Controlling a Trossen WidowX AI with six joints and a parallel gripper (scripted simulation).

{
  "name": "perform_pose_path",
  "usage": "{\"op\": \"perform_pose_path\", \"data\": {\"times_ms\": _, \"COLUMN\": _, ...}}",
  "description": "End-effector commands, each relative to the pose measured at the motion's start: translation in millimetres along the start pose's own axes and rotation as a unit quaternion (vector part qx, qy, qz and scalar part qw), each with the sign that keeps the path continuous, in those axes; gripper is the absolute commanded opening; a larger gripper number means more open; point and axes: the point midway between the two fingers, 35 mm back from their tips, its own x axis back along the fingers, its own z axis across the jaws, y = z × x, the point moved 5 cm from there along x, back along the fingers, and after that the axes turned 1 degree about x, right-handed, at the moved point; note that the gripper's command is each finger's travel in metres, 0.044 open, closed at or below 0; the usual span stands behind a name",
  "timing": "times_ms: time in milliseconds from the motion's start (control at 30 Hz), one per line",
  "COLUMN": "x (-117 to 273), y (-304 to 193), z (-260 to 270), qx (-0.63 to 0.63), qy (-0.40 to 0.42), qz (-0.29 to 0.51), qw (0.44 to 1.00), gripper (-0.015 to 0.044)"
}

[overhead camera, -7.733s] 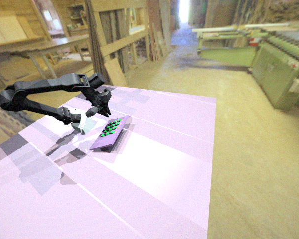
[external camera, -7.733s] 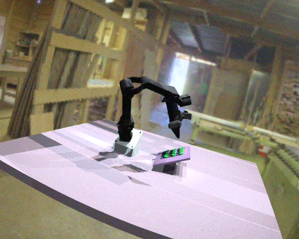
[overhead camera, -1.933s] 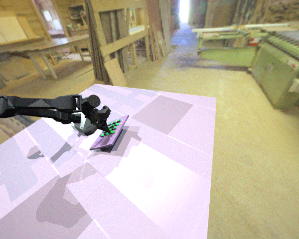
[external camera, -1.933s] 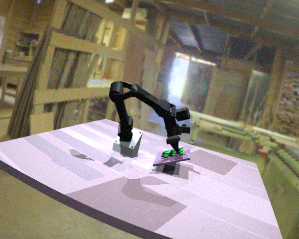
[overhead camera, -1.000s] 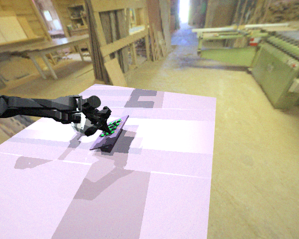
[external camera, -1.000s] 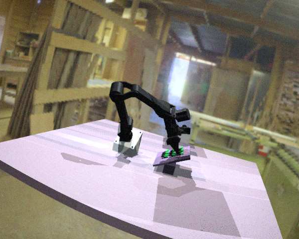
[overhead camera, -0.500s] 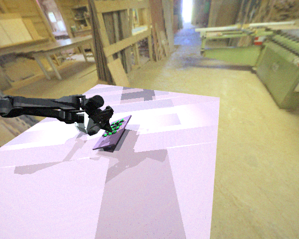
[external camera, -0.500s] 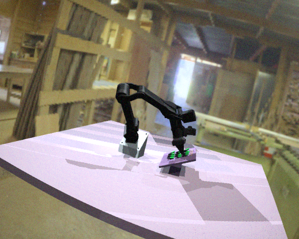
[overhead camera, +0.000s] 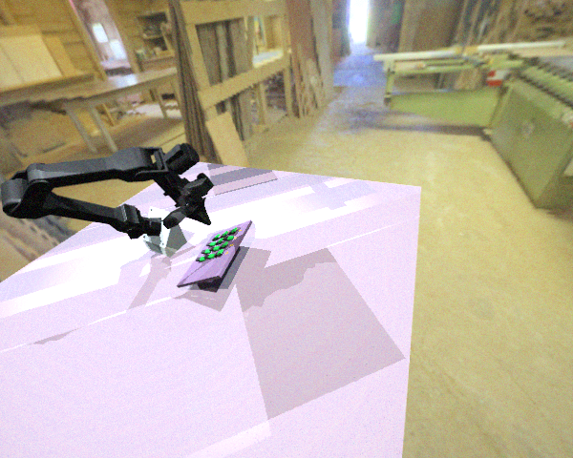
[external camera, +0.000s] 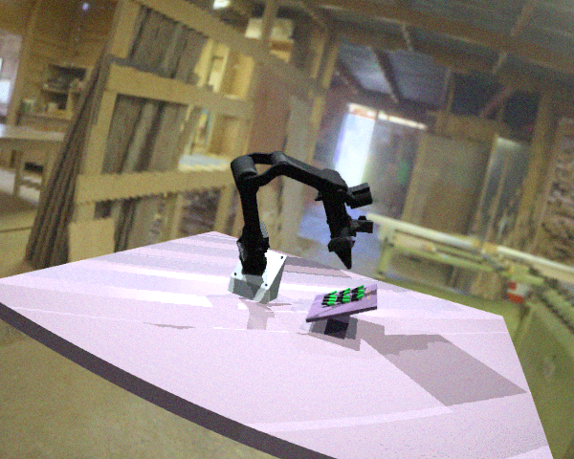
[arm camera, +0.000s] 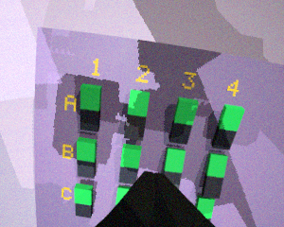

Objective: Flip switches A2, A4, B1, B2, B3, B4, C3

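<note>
One arm (overhead camera: 84, 170) (external camera: 297, 170), black and jointed, rises from a pale base (overhead camera: 151, 243) (external camera: 276, 281) on the pinkish desk (overhead camera: 326, 404) (external camera: 287, 385). Its tool (overhead camera: 208, 222) (external camera: 348, 267) (arm camera: 151, 181) points downward with the fingertips together and nothing between them. In the exterior view the tip hangs above the purple switch panel (overhead camera: 198, 276) (external camera: 320, 314) (arm camera: 49, 189), apart from it. The panel sits near the arm's base, tilted on a dark stand (overhead camera: 209, 284) (external camera: 338, 324) so that its face slopes.

Rocker switches with bright green and black parts stand in rows on the panel, marked by yellow characters. The wrist view shows the numbers 1 to 4 along the far edge and the letters A, B and C down the left side. Switch A1 (arm camera: 90, 108) is at the far left corner of the grid, with A2 (arm camera: 137, 113), A3 (arm camera: 183, 120) and A4 (arm camera: 228, 127) following. B1 (arm camera: 86, 157), B2 (arm camera: 131, 163), B3 (arm camera: 174, 163) and B4 (arm camera: 214, 175) form the next row. The tool hides C3 and part of C2 (arm camera: 122, 194); which ends are raised I cannot tell.
</note>
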Motion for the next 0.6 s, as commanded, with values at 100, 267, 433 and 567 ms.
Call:
{"op": "perform_pose_path", "data": {"times_ms": 100, "x": -3, "y": -21, "z": 44, "qx": 0.016, "qy": -0.005, "qz": 0.008, "qw": 1.0, "gripper": 0.0}}
{"op": "perform_pose_path", "data": {"times_ms": 267, "x": -31, "y": -19, "z": 44, "qx": 0.015, "qy": -0.005, "qz": 0.019, "qw": 1.0, "gripper": 0.0}}
{"op": "perform_pose_path", "data": {"times_ms": 433, "x": -38, "y": -19, "z": 44, "qx": 0.016, "qy": -0.006, "qz": 0.021, "qw": 1.0, "gripper": 0.0}}
{"op": "perform_pose_path", "data": {"times_ms": 567, "x": -48, "y": -19, "z": 43, "qx": 0.015, "qy": -0.006, "qz": 0.021, "qw": 1.0, "gripper": 0.0}}
